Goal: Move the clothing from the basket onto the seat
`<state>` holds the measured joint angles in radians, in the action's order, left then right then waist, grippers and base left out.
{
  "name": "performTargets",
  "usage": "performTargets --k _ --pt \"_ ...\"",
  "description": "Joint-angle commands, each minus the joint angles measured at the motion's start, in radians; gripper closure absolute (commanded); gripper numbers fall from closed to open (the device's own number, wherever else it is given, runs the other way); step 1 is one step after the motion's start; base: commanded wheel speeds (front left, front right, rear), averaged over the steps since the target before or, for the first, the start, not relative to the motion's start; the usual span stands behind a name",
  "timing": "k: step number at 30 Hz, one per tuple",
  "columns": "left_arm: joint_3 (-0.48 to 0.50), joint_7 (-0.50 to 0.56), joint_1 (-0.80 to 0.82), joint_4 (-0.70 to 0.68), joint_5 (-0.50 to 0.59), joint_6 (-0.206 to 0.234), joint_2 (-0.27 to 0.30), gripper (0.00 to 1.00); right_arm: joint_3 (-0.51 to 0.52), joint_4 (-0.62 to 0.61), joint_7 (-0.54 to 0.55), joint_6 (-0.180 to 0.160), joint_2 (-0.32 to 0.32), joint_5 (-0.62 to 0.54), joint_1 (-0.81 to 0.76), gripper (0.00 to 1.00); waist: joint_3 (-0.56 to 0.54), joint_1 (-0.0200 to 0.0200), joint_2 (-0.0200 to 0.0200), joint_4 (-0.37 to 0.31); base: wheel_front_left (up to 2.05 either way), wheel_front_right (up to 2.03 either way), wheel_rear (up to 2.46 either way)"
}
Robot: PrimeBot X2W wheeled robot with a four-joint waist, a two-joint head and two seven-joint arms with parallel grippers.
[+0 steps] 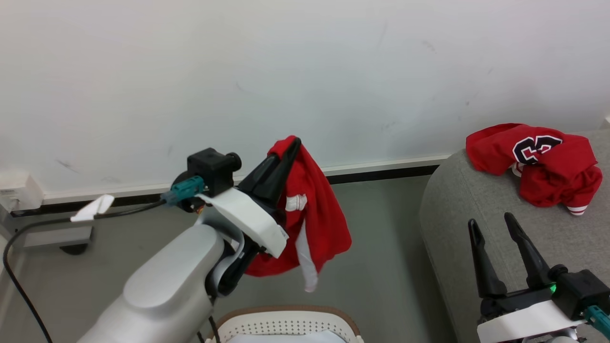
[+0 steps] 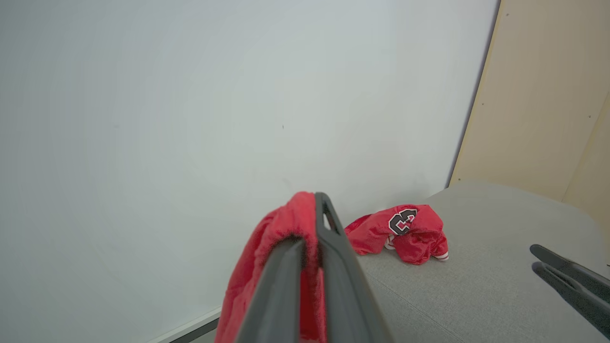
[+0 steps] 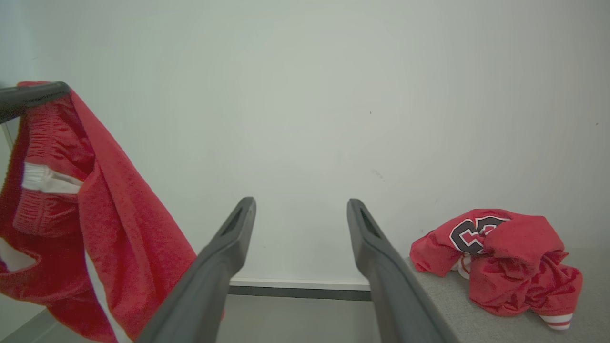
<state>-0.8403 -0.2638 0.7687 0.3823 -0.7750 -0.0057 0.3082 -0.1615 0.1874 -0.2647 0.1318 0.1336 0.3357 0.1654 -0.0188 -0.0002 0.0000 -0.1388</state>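
My left gripper [image 1: 290,147] is shut on a red garment with white trim [image 1: 314,219], which hangs in the air above the floor, straight up from the white basket [image 1: 286,324] at the bottom edge. In the left wrist view the red garment [image 2: 276,252] is pinched between the closed fingers [image 2: 333,257]. A second red garment with a dark number [image 1: 538,162] lies crumpled on the grey seat [image 1: 457,214] at the right. My right gripper [image 1: 493,226] stands open over the seat's front, nothing between its fingers [image 3: 228,247].
A white wall with a dark baseboard [image 1: 381,174] runs behind. A black cable [image 1: 14,267] hangs from my left gripper's camera, and a grey box [image 1: 52,236] lies on the floor at the left. Something pale lies inside the basket. A beige panel [image 2: 548,95] stands beyond the seat.
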Motion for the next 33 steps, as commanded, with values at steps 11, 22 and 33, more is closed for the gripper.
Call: performTargets --k 11,22,33 --pt "0.015 0.004 0.028 -0.081 0.016 0.056 0.006 1.0 -0.088 -0.029 0.001 -0.002 0.013 0.007 0.01 0.0 0.008 0.0002 0.0 0.014 0.0 0.0 0.0" --pt "-0.007 0.013 0.024 -0.108 0.015 0.058 -0.019 1.0 -0.371 0.039 0.001 -0.002 0.036 -0.032 0.091 0.0 0.004 0.0002 0.0 0.049 0.0 0.0 0.0" --pt "-0.073 0.039 0.021 -0.135 0.023 0.037 -0.079 1.0 -0.392 0.242 0.001 -0.002 -0.056 -0.058 0.211 0.0 -0.019 0.0002 0.0 0.162 0.0 0.0 0.0"
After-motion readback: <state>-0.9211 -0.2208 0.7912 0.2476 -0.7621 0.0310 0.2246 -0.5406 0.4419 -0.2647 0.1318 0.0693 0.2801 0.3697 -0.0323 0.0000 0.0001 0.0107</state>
